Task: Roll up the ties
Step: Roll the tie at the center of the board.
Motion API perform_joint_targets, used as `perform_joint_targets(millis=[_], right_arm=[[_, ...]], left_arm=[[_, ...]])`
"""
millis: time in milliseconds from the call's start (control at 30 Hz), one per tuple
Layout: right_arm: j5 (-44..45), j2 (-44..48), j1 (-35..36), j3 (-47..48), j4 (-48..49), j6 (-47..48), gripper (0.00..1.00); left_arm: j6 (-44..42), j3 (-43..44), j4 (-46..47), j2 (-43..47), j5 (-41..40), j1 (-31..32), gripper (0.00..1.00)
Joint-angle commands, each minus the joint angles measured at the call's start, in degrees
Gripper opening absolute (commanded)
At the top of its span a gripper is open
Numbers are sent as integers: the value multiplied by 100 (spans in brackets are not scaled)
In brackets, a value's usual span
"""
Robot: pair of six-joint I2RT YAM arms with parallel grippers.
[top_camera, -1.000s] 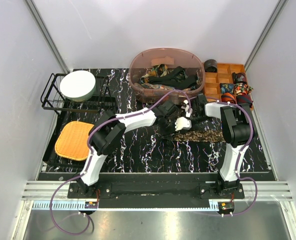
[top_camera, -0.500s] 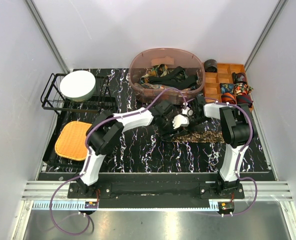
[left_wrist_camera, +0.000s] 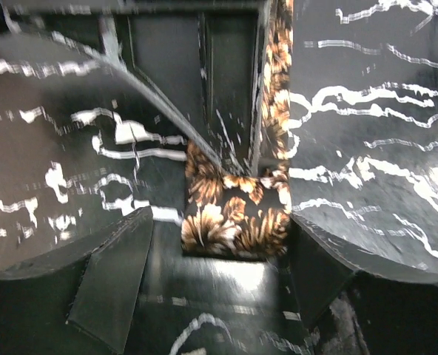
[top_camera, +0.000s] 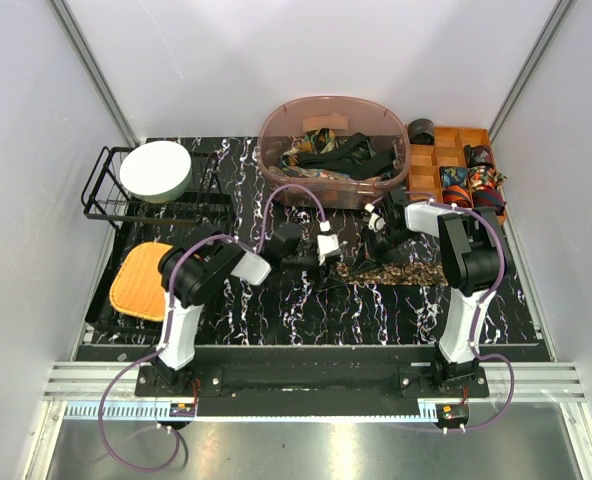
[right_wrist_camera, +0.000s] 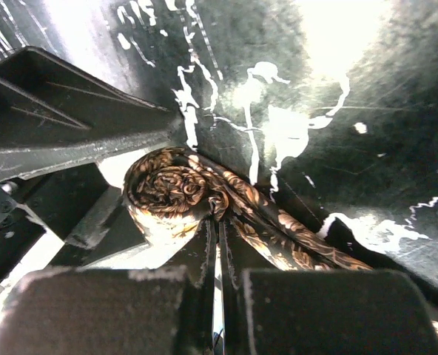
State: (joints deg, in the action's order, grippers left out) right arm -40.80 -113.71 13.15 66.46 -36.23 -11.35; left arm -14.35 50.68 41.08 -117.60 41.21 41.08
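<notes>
Tie (top_camera: 401, 271), brown patterned: flat on black mat (top_camera: 226, 290), one end in roll (right_wrist_camera: 167, 188) | right gripper (right_wrist_camera: 217, 238): pressed together on strip beside roll | left gripper (top_camera: 328, 247): spread, gripping nothing | risk: unwinding of roll on pinch slip, skew from unheld tail | pink tub (top_camera: 276, 150): loose ties (top_camera: 336, 152) | orange tray (top_camera: 426, 160): rolled ties (top_camera: 471, 180) in compartments

Our left arm (top_camera: 211, 270) folds low, left gripper (left_wrist_camera: 223, 229) stretched ahead of its wrist, jaws spread wide. Our right arm (top_camera: 466, 250) bends inward, right gripper (right_wrist_camera: 217, 229) tipped down, fingers (right_wrist_camera: 308, 310) pressed together.
</notes>
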Motion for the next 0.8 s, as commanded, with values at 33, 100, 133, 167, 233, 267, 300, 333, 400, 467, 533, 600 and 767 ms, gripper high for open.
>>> perform_joint_targets(millis=[33, 100, 133, 167, 233, 267, 300, 333, 400, 467, 533, 600, 767], right_arm=[[1680, -564, 171, -54, 2, 327, 0], [1733, -591, 179, 8, -25, 327, 0], [1759, -626, 179, 25, -59, 318, 0], [1777, -643, 171, 51, -77, 318, 0], [1786, -687, 171, 69, -86, 301, 0], [1777, -679, 179, 104, -86, 301, 0], [1768, -679, 179, 104, -86, 301, 0], [1759, -670, 171, 113, -86, 309, 0], [1637, -609, 180, 139, -86, 335, 0], [1479, -547, 179, 166, -104, 353, 2], [1382, -433, 179, 192, -182, 353, 11], [1162, -363, 153, 341, -349, 379, 17], [540, -29, -223, 588, -622, 467, 23]], left_arm=[[548, -243, 946, -852, -51, 110, 74], [460, -181, 841, -940, -130, 146, 71], [416, -103, 736, -949, -209, 155, 69], [311, -58, 613, -931, -271, 163, 64], [231, 108, 104, -896, -368, 155, 57], [74, 188, -194, -844, -429, 172, 49], [29, 354, -728, -826, -569, 190, 47], [-24, 434, -1029, -791, -649, 190, 44], [-330, 775, -2158, -659, -903, 242, 32], [-716, 1083, -3066, -571, -1097, 321, 26], [-998, 1549, -4306, -571, -1334, 418, 20], [-1342, 2040, -5516, -650, -1545, 471, 16], [-1975, 2797, -7189, -948, -1932, 620, 10]])
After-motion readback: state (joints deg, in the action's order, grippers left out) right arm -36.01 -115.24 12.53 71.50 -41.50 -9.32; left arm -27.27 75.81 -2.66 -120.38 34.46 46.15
